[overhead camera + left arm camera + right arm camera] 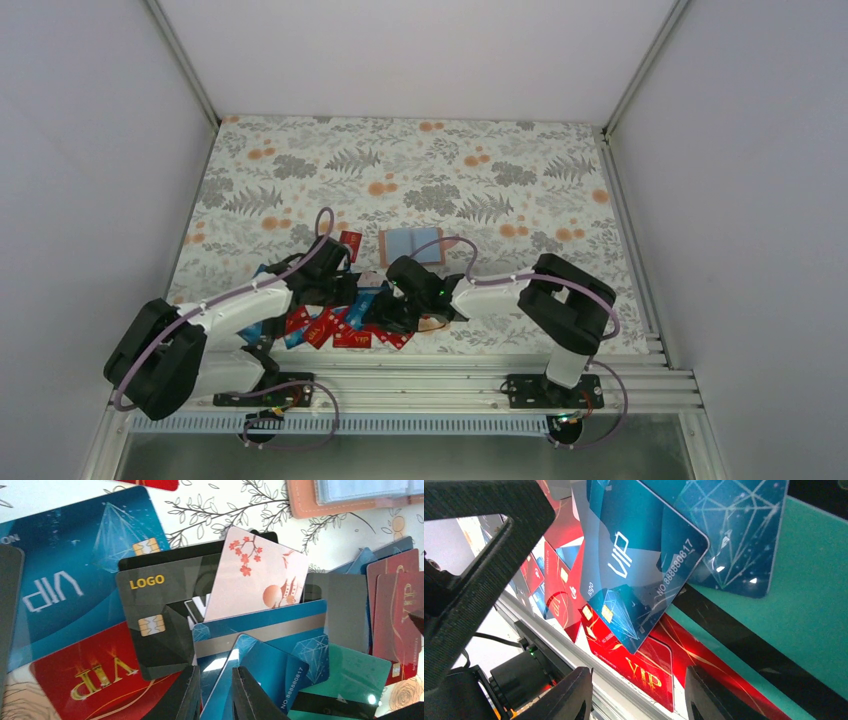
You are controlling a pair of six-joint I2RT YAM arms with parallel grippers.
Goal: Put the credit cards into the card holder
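The credit cards (pixel 340 327) lie in an overlapping heap near the table's front edge, mostly red with some blue. The card holder (pixel 412 246) lies open just behind them, tan with a blue-grey inside; its edge shows in the left wrist view (pixel 305 505). My left gripper (pixel 216 672) is partly open at a blue VIP card (pixel 280 675) that is tilted up on edge over the heap. That card also shows in the right wrist view (pixel 634 575). My right gripper (pixel 639 695) is open and empty just above a red VIP card (pixel 649 670).
A pale pink blossom card (pixel 255 577), a black LOGO card (pixel 160 615) and a teal card (pixel 360 675) lie around the blue VIP card. The metal rail (pixel 430 380) at the table's front edge runs right beside the heap. White walls enclose the table.
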